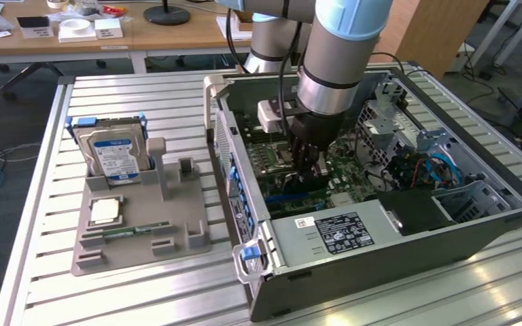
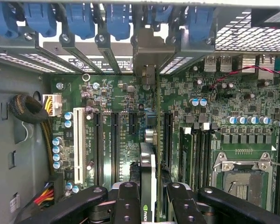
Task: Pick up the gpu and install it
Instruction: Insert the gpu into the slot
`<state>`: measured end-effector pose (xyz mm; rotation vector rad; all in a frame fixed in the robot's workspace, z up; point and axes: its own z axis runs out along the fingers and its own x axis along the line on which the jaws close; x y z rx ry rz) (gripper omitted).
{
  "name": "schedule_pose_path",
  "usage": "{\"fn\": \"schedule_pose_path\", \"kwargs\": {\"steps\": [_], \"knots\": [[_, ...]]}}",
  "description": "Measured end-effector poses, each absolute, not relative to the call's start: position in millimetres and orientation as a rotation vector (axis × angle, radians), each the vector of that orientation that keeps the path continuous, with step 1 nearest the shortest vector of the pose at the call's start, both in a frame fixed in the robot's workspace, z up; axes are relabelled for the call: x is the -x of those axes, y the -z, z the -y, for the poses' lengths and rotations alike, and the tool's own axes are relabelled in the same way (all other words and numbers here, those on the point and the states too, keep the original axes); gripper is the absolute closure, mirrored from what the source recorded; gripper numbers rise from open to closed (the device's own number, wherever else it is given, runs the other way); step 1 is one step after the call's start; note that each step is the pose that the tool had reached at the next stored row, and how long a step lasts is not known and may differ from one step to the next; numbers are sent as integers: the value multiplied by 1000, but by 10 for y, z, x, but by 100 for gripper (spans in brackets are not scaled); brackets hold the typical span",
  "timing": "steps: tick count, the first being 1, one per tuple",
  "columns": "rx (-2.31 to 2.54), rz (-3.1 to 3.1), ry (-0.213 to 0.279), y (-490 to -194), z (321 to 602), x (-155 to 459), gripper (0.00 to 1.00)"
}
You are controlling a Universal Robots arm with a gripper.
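One gpu [image 2: 149,168] is seen edge-on inside the open computer case [image 1: 397,268], clamped between the jaws, which are closed on its two faces. It is held over the green motherboard [image 2: 121,154] lining the case, in line with the long black expansion slots [image 2: 115,140]. Contact with a slot cannot be made out; it seems just clear. Outside the case, to the exterior view's left, a hard drive [image 1: 113,153] is stood upright in a grey holder [image 1: 184,227] on the slatted worktop [image 1: 143,95].
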<state>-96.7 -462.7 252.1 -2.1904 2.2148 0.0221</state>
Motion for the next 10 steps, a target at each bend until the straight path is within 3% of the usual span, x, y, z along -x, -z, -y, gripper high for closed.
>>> {"fn": "schedule_pose_path", "kwargs": {"steps": [10], "knots": [[2190,-2215,-22,-2522,4626,968,73]]}}
